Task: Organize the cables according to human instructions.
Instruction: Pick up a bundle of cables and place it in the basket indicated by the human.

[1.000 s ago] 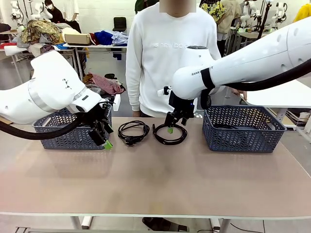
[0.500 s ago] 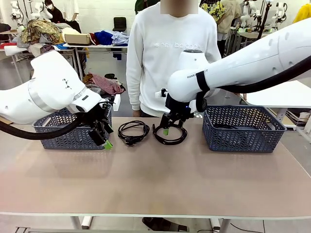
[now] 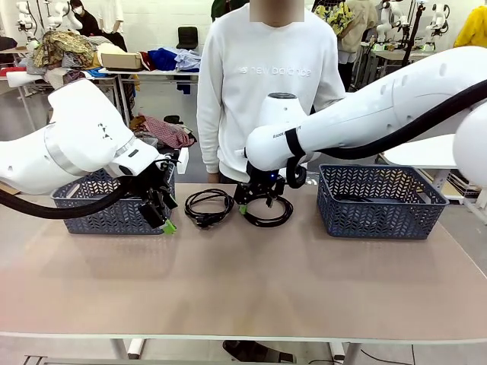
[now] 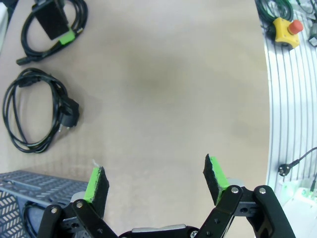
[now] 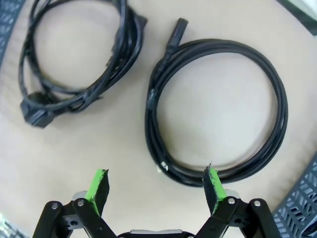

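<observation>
Right wrist view looked straight down on the step in hand, a pickup of the ring-shaped cable [image 5: 283, 115], which lay flat on the table [image 3: 243, 289] between a second coiled cable [image 5: 126, 44] and the right basket [image 3: 380, 220]. The right gripper [image 5: 154, 178] hung just above the ring's near arc, jaws spread wide and empty, with one pad by the cord and the other over bare table. The next move probably called for a short descent to straddle the bundled strands, then a squeeze. The right arm reached across the middle, wrist pointing down. The left gripper [image 3: 162, 217], likewise spread and empty, hovered beside the left basket [image 3: 99, 217].
</observation>
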`<move>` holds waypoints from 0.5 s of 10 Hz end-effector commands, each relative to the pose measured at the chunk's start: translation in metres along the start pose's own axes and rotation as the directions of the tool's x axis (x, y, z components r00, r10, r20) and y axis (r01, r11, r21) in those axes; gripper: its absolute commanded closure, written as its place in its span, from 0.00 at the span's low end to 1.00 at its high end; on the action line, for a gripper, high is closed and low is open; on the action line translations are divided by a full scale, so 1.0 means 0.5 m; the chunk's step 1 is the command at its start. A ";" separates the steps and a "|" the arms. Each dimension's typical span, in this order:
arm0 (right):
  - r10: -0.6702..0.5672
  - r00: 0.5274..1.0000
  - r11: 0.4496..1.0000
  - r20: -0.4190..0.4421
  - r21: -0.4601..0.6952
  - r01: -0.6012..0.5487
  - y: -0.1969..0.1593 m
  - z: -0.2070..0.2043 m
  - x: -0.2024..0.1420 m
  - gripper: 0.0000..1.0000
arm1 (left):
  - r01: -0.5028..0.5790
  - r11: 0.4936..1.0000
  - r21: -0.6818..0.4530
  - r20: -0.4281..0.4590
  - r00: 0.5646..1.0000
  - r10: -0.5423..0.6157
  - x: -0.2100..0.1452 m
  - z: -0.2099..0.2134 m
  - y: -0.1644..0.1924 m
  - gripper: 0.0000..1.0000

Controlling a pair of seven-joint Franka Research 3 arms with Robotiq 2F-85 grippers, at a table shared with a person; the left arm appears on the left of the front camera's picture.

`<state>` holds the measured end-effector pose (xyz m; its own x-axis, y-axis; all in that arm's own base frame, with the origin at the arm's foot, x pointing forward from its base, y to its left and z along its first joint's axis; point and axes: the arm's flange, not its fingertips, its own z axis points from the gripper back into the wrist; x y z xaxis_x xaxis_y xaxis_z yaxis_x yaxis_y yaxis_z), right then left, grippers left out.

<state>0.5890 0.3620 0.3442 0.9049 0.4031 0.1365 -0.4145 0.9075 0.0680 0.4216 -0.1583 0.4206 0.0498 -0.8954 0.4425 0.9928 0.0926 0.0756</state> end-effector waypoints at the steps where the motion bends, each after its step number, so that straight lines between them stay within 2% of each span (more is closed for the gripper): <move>1: -0.069 0.997 0.994 0.029 -0.079 0.071 0.006 -0.014 0.034 0.00 | -0.001 1.000 0.000 -0.001 1.000 0.001 -0.002 0.002 0.000 0.00; 5: -0.072 0.997 0.995 0.035 -0.067 0.074 0.012 -0.049 0.068 0.00 | -0.001 1.000 0.000 -0.001 1.000 0.001 -0.002 0.002 0.000 0.00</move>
<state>0.6138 0.3753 0.3233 0.9220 0.3558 0.1528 -0.3652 0.9302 0.0372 0.4216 -0.1583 0.4206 0.0497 -0.8954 0.4425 0.9928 0.0925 0.0756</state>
